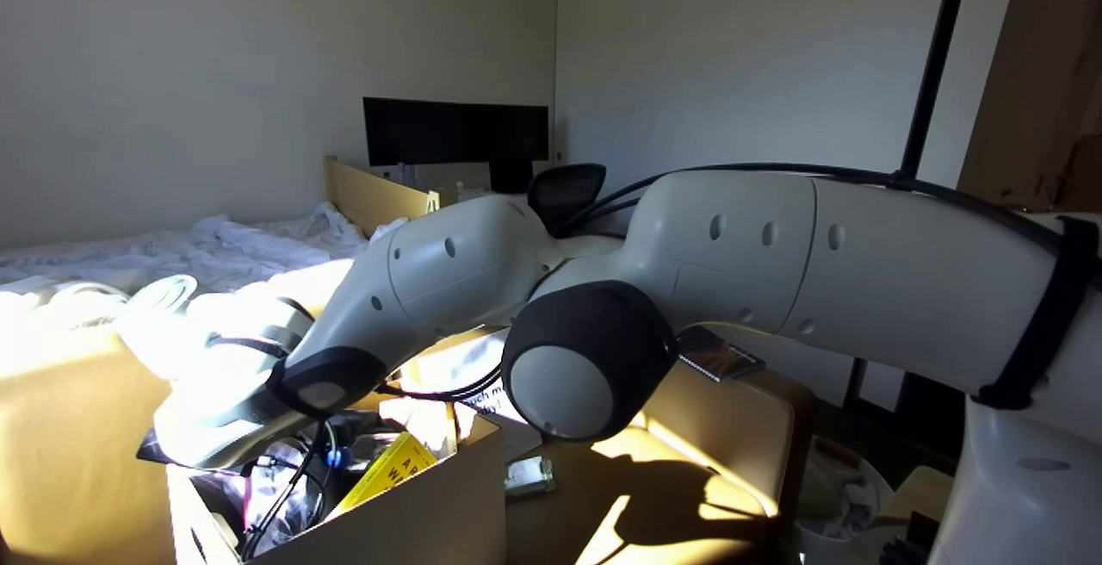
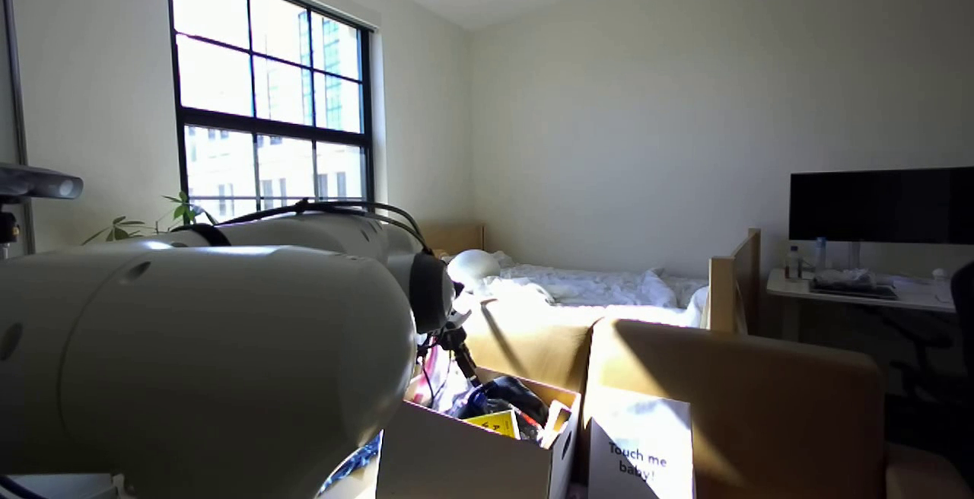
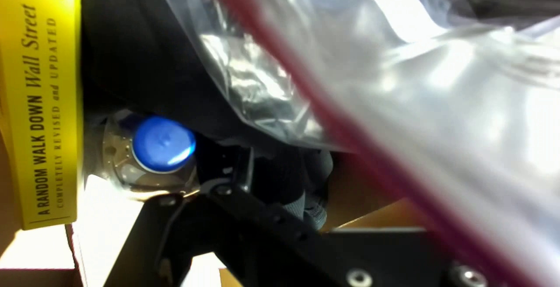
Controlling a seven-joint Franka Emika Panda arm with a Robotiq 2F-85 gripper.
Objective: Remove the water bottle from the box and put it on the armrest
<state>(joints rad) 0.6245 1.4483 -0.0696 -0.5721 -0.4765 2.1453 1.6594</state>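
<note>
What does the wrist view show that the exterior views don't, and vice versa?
Only the wrist view: the clear shoulder of the water bottle below its blue cap, and the full title on the yellow book, A Random Walk Down Wall Street.

Only the exterior views: the arm's white links, the armrest, the monitor, the white bedding and, in an exterior view, a window.

Shared: the yellow book and the pink-edged plastic bag; a blue spot in an exterior view may be the same cap.
</note>
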